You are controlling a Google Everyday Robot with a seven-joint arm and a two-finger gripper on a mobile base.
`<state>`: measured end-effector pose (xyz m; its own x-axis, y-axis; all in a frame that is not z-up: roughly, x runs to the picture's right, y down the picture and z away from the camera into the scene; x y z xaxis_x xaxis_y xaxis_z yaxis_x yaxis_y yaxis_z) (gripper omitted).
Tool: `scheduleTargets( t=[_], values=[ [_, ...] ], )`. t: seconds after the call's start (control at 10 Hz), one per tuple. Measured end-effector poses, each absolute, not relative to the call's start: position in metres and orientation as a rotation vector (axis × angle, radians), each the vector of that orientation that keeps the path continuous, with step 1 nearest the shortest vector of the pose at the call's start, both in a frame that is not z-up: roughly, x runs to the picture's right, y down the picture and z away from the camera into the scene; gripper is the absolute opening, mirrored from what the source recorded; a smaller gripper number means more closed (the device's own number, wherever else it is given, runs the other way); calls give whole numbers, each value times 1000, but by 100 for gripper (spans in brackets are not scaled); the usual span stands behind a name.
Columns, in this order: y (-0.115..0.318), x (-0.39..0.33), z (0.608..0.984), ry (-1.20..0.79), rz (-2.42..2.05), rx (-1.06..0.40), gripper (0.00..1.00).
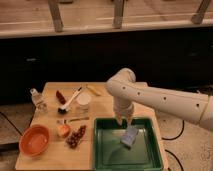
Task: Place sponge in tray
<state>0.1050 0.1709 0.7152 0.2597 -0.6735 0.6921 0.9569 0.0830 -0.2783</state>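
The pale blue-grey sponge (pixel 130 136) lies tilted on the floor of the green tray (pixel 107 151), in its upper right part. My gripper (pixel 123 120) hangs just above and to the left of the sponge, over the tray's back rim, at the end of the white arm (pixel 160 97) coming in from the right. The jaws stand open and hold nothing; the sponge sits just below the fingertips, apart from them.
The tray sits at the front right of a wooden table (pixel 50 161). To its left are an orange bowl (pixel 35 140), a white-handled dish brush (pixel 70 102), a white cup (pixel 83 101), a small bottle (pixel 36 98) and bits of food (pixel 75 137). A dark counter runs behind.
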Motion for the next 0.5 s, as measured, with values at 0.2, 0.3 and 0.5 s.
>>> scheduleTargets(
  t=[0.2, 0.3, 0.5],
  values=[
    [171, 99, 718, -451, -1282, -791, 34],
    [171, 99, 718, -455, -1283, -791, 32],
    [171, 98, 720, -459, -1284, -789, 32]
  ],
)
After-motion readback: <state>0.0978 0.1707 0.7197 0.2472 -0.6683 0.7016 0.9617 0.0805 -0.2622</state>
